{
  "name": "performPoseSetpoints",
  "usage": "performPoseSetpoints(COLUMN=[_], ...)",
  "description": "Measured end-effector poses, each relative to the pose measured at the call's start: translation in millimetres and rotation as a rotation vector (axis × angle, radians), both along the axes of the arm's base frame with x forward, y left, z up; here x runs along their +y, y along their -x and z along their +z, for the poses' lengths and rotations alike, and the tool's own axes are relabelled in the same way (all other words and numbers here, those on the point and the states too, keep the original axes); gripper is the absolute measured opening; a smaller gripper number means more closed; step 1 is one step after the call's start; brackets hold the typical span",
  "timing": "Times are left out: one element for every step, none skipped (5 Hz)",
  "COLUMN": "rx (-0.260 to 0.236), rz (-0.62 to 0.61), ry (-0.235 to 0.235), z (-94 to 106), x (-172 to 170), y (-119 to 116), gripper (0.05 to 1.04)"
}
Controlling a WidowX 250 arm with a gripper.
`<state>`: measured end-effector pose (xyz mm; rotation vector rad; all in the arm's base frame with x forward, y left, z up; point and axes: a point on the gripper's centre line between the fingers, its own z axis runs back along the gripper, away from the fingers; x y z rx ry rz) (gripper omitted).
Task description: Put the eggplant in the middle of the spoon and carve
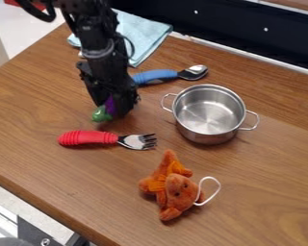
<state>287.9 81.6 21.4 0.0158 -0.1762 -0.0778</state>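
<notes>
Gripper (pixel 111 107), one, clamped on eggplant (pixel 102 113), between blue spoon (pixel 155 76) and red fork (pixel 89 138); advised handling: centre between both handles, settle lightly on table (pixel 34 105), release evenly, lift straight to avoid rolling it.

place: likely robotics lab | signs: robot arm (pixel 100 45), dark panel (pixel 230 24)

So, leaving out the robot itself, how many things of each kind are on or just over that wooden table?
Utensils: 2 (red-handled fork, blue-handled spoon)
Metal pot: 1
Plush toy: 1
Eggplant: 1
Light blue cloth: 1
Total: 6
</notes>
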Motion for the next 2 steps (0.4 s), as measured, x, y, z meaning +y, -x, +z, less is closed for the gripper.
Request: performPoseSetpoints(rx=[0.026, 0.032], rz=[0.015, 0.023], ry=[0.032, 0.018], z=[-8.9, -9.4], x=[6.8, 10.3], y=[-6.2, -8.3], gripper=[0.630, 0.680])
